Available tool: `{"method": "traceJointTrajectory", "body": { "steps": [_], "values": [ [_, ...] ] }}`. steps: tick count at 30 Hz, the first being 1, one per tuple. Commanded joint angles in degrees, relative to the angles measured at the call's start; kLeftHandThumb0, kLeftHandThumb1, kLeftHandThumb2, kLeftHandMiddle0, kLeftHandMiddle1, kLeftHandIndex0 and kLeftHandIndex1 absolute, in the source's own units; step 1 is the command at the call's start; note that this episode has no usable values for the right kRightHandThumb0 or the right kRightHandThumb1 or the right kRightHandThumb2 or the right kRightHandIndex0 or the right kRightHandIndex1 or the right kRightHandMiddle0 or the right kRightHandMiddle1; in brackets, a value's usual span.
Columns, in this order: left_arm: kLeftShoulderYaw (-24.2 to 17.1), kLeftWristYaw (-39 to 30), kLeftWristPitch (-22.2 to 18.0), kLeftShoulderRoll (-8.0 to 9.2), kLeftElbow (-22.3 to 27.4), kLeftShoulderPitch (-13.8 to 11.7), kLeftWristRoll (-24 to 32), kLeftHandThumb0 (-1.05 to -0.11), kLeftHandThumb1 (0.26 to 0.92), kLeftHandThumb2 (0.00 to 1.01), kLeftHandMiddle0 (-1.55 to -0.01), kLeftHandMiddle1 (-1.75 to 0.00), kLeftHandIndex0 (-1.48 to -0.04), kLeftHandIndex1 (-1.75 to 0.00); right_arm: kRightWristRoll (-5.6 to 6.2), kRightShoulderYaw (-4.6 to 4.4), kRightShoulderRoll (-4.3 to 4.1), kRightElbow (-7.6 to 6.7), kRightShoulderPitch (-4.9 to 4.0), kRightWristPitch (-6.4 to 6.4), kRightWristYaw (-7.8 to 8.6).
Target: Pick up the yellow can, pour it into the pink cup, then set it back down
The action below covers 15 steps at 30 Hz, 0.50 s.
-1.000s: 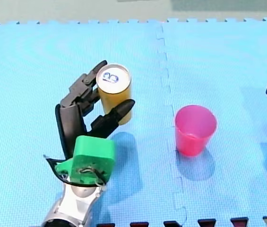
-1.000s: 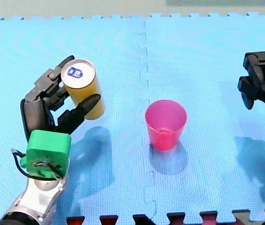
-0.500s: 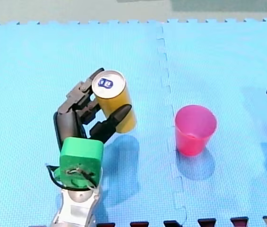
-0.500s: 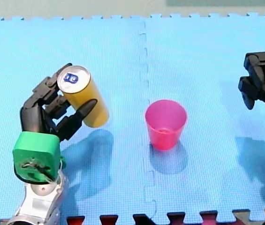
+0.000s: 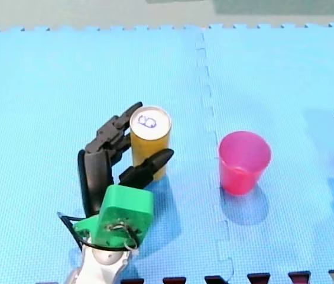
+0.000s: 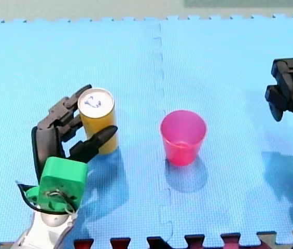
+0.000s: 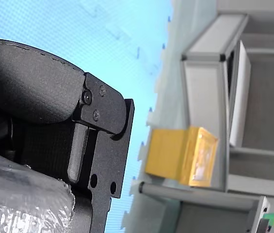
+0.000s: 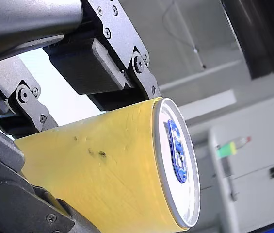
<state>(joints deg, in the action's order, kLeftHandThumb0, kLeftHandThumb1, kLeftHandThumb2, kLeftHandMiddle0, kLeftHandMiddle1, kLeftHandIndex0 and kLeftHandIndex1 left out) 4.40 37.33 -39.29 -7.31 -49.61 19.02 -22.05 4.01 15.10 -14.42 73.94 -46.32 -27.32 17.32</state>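
The yellow can (image 5: 150, 125) stands upright left of the pink cup (image 5: 244, 163), with its silver top facing up. My left hand (image 6: 97, 111) is shut on it, fingers (image 5: 114, 131) on its left side and thumb across its lower front. Whether the can's base touches the mat is hidden by the thumb. The second wrist view shows the same can (image 8: 103, 165) pressed between the black fingers (image 8: 103, 68). The cup is upright on the mat, about a can's width to the right. My right hand (image 6: 287, 88) hovers at the far right edge, holding nothing.
The surface is a blue foam puzzle mat (image 5: 273, 71) with a seam (image 5: 207, 89) running front to back just left of the cup. The first wrist view shows a black hand part (image 7: 54, 121) and a yellow box (image 7: 180, 155) beyond the mat's edge.
The left hand brought the can nearer and slightly right; it leaned half a second ago and is now upright and lower. Cup and right hand have not moved.
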Motion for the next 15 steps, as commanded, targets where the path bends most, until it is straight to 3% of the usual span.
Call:
{"method": "traceJointTrajectory", "body": {
  "steps": [1, 8, 15],
  "values": [
    [1.0, 1.4, -0.1, 0.72, -0.7, -0.1, -1.2, -0.335, 0.808, 0.00, -1.31, 0.00, -1.19, 0.00, 0.22, 0.13, -0.39, -0.18, 0.18, 0.10, 0.08],
    [3.0, 3.5, 0.4, 1.97, -1.8, -0.1, -3.1, -0.337, 0.812, 0.00, -1.32, 0.00, -1.19, 0.00, 0.29, 0.10, -0.66, -0.22, 0.46, -0.02, 0.42],
    [1.4, -3.0, -0.9, 0.92, -4.5, -0.1, 3.8, -0.343, 0.817, 0.00, -1.28, 0.00, -1.19, 0.00, 0.22, 0.02, -0.85, -0.19, 0.50, 0.02, 0.41]
  ]
}}
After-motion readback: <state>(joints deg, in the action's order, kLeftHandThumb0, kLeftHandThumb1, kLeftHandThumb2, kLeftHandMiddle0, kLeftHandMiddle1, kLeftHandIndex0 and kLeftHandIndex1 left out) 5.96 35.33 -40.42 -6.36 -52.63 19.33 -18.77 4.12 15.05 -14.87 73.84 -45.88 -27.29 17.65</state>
